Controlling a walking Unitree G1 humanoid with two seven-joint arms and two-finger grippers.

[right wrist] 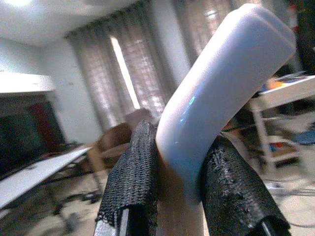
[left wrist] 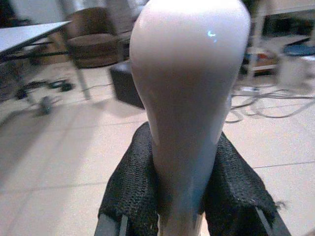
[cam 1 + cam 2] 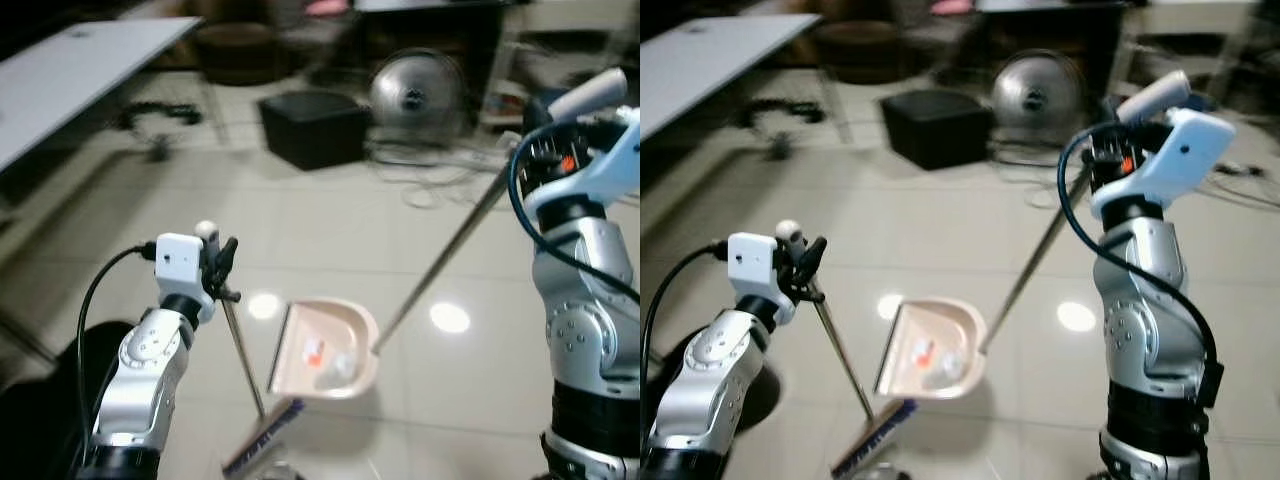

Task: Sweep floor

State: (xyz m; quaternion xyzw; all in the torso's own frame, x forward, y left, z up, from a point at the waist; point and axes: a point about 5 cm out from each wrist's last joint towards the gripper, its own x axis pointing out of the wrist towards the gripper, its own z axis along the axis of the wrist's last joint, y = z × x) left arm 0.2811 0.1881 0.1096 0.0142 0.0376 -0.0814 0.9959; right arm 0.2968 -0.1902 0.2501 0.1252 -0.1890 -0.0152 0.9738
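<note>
The left end effector [image 3: 222,262] is clamping the broom [image 3: 243,356] handle just beside the dustpan [image 3: 325,350] held off the floor [image 3: 330,215], while the right end effector [image 1: 179,162] is clamping the dustpan's handle top [image 1: 226,83].

- Silver jointed arms with round screwed housings, black bands between segments
- Left gripper [image 3: 222,262]: white box wrist, black fingers [image 2: 130,187] in mesh fabric
- Right gripper [image 3: 1118,150]: pale blue-white wrist cover, orange mark
- Black cables loop from each wrist
</note>
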